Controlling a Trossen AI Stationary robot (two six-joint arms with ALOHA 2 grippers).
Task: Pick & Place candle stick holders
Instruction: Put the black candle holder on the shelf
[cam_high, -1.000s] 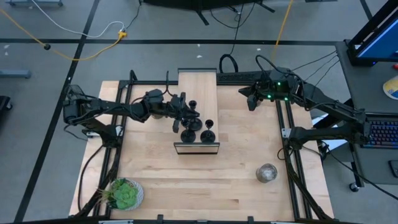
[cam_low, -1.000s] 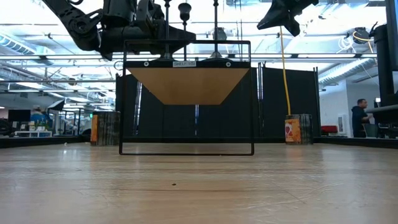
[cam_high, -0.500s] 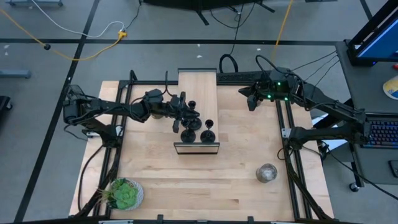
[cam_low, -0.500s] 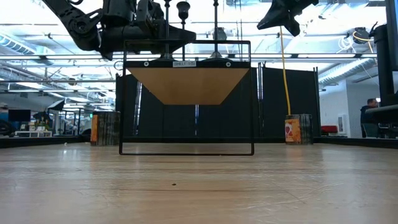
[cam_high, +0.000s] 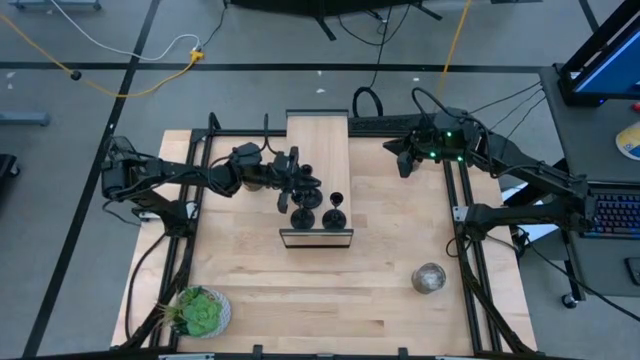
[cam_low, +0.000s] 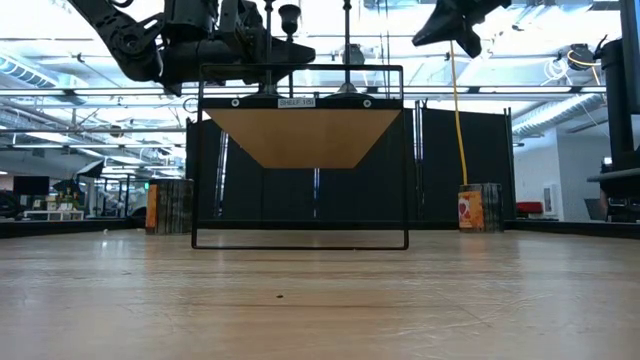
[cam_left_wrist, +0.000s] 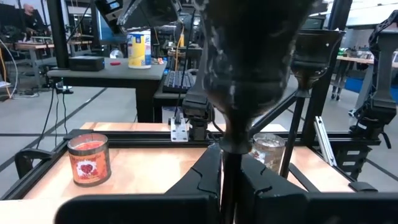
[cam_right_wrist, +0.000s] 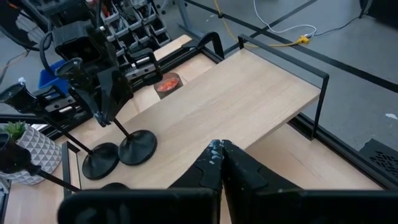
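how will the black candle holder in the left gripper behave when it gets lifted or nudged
The holder is probably rigid: its thin stem stays straight in the left gripper. It looks top-heavy, a cup on a slim stem over a round base, so a nudge high up could tip it. On the raised shelf it stands near two other holders, so a tip might knock them too.

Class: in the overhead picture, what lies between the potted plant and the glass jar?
Only bare table shows between the potted plant and the glass jar in the high view.
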